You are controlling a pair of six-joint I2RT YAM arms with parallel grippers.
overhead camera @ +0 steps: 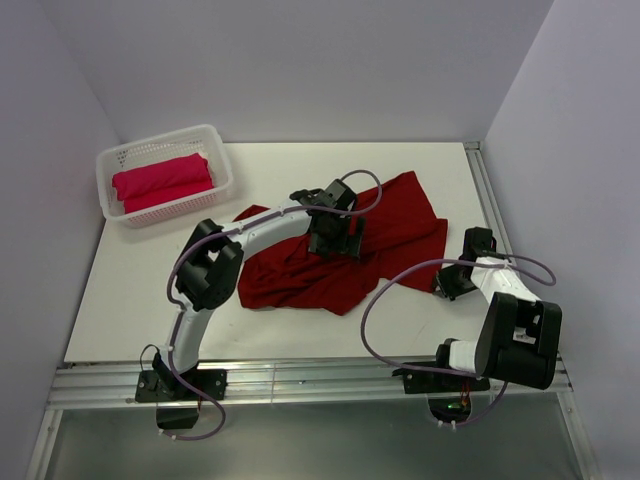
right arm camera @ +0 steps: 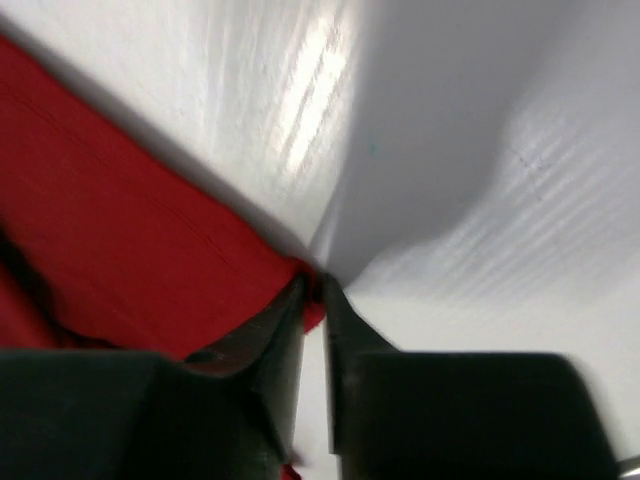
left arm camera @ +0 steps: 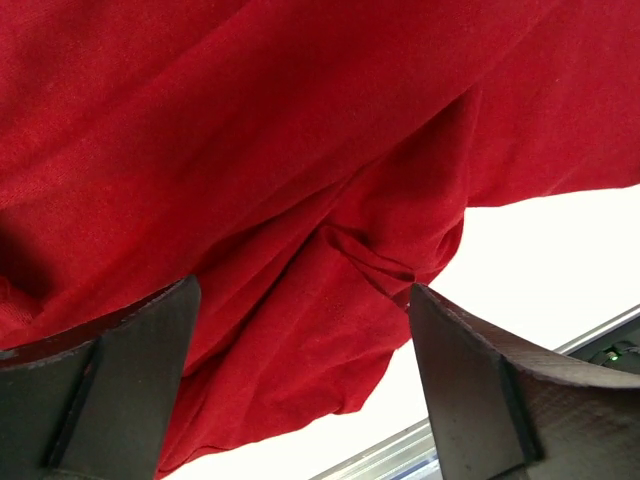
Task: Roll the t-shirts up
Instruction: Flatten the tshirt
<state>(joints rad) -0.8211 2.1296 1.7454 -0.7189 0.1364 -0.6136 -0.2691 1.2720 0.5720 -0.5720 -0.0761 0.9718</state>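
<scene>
A dark crimson t-shirt (overhead camera: 400, 225) lies crumpled and spread across the middle of the white table (overhead camera: 140, 290). My left gripper (overhead camera: 335, 238) hovers over the shirt's centre and is open. In the left wrist view the cloth (left arm camera: 250, 120) fills the frame behind the wide-apart left gripper (left arm camera: 302, 292), which holds nothing. My right gripper (overhead camera: 447, 284) sits at the shirt's right edge. In the right wrist view the right gripper (right arm camera: 312, 287) is pinched on a corner of the red cloth (right arm camera: 110, 240). A brighter pinkish-red t-shirt (overhead camera: 162, 178) lies rolled in the basket.
A white lattice basket (overhead camera: 226, 178) stands at the back left of the table. White walls close in the left, back and right sides. A metal rail (overhead camera: 300, 382) runs along the near edge by the arm bases.
</scene>
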